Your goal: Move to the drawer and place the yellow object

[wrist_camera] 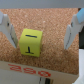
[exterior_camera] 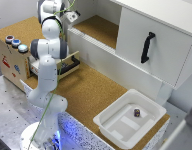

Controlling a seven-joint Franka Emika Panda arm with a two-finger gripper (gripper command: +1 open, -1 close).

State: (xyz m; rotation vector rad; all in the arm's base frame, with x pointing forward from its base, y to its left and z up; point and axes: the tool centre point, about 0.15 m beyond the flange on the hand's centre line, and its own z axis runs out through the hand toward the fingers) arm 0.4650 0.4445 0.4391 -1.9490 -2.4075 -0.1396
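Though cork-grained, surface under yellow cube (wrist_camera: 31,41)

Bright even light in both views, soft blur throughout, glare on the white cabinet (exterior_camera: 156,40), faint shadow beside the yellow cube (wrist_camera: 30,41), wrist view coarse and grainy

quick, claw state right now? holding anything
claw: open, holding nothing; the yellow cube sits on the cork between its fingers, touching neither.
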